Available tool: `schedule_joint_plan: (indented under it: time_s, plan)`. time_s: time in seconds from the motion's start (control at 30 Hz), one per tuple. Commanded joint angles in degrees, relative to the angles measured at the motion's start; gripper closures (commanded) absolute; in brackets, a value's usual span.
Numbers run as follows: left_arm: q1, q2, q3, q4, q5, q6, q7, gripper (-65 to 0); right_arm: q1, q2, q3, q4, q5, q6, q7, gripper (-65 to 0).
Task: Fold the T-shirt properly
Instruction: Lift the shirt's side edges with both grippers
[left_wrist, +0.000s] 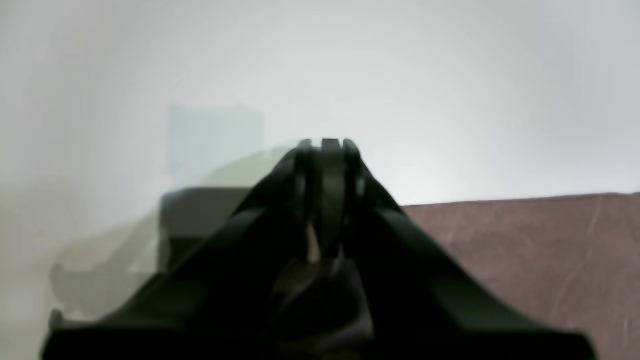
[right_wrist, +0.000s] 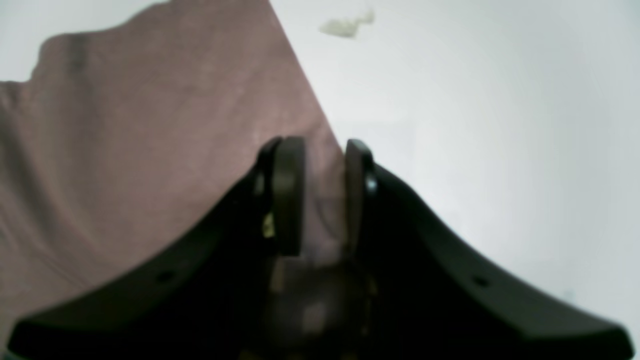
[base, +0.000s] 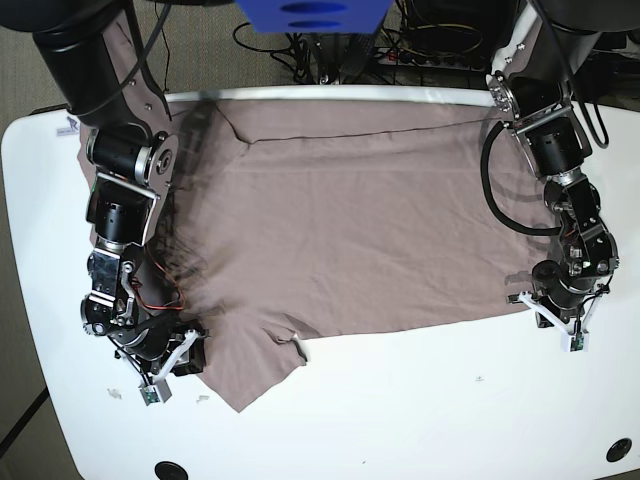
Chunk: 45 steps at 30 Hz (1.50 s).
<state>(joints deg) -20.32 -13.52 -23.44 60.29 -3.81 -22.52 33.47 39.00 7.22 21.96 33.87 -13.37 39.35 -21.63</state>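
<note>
The mauve-brown T-shirt (base: 350, 230) lies spread flat on the white table (base: 400, 420), slightly wrinkled. In the base view my right gripper (base: 170, 365) sits at the shirt's lower left corner. In the right wrist view this gripper (right_wrist: 322, 150) is open a little, with the shirt's (right_wrist: 125, 150) edge running between the fingers. My left gripper (base: 558, 322) is at the shirt's right edge. In the left wrist view this gripper (left_wrist: 327, 145) has its fingers pressed together over bare table, with the shirt (left_wrist: 525, 260) to its right. No fabric shows at its tips.
A small pale scrap (right_wrist: 345, 25) lies on the table beyond the right gripper. Small bits (base: 115, 392) lie near the table's front left. Cables and a blue object (base: 315, 12) are behind the table's far edge. Bare tabletop runs along the front.
</note>
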Motion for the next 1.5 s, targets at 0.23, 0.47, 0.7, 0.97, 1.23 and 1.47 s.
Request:
schedule_joint_plan:
  time_s: [0.23, 0.47, 0.7, 0.97, 1.23, 1.47]
  plan:
    - [-0.8, -0.9, -0.3, 0.6, 0.5, 0.3, 0.4, -0.8, 2.8, 0.7, 0.1, -3.1, 0.8, -1.0, 5.5, -26.5]
    - [-0.7, -0.9, -0.4, 0.6, 0.5, 0.3, 0.5, -0.9, 2.9, 0.9, 0.2, -4.9, 0.6, -2.7, 8.3, -31.2]
    - [0.0, -1.2, -0.4, 1.2, 0.4, 0.2, 0.5, -1.2, 2.2, 1.2, 0.2, -5.3, 1.1, -2.7, 7.7, -35.5]
    - [1.6, -1.6, -0.1, 4.6, 0.6, 0.0, 1.4, -1.0, -2.1, 1.2, -0.1, 2.8, 1.4, 0.6, -1.7, -24.3]
    - [1.0, -1.0, 0.6, 3.0, 0.7, -0.1, 1.8, -0.8, -1.9, 1.0, -0.6, 0.3, -0.1, -0.4, -0.4, -5.8]
    - [1.0, -0.8, 1.4, 2.3, 1.0, -0.2, 2.0, -0.7, -1.4, 0.9, -1.1, -1.3, -0.7, -0.9, 1.8, -0.2]
